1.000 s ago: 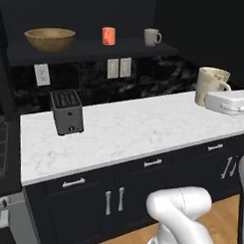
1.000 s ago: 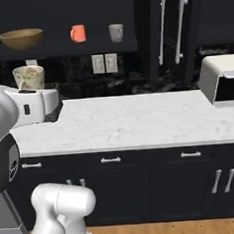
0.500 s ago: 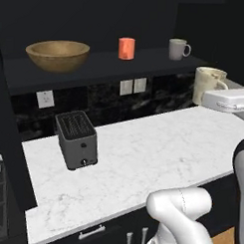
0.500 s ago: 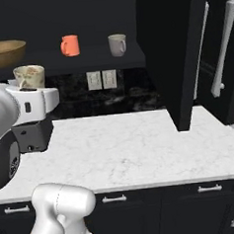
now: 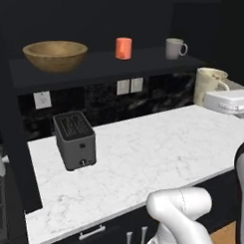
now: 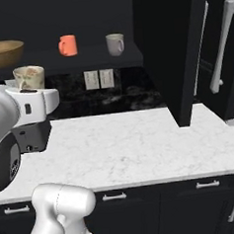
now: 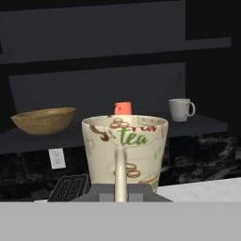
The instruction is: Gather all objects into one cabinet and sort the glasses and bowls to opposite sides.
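My gripper (image 7: 120,192) is shut on the handle of the cream mottled mug (image 7: 124,148), which it holds upright above the counter. That mug (image 5: 209,84) sits at the right of the left base view, just below shelf height, and at the left of the right base view (image 6: 29,77). On the black cabinet's dark shelf (image 5: 146,62) stand the wooden bowl (image 5: 54,54) at the left, the orange mug (image 5: 123,48) in the middle and the grey-white mug (image 5: 175,48) at the right. In the hand view the orange mug peeks over the held mug's rim.
A dark grey toaster (image 5: 73,139) stands on the white marble counter (image 5: 157,155) below the bowl. An open black cabinet door (image 6: 176,55) juts out right of the shelf, and a long silver handle (image 6: 218,47) lies beyond it. Wall outlets (image 5: 129,86) sit under the shelf.
The whole picture has shifted and grown: the base has driven closer to the counter and shelf. The cream mug stays in the shut gripper.
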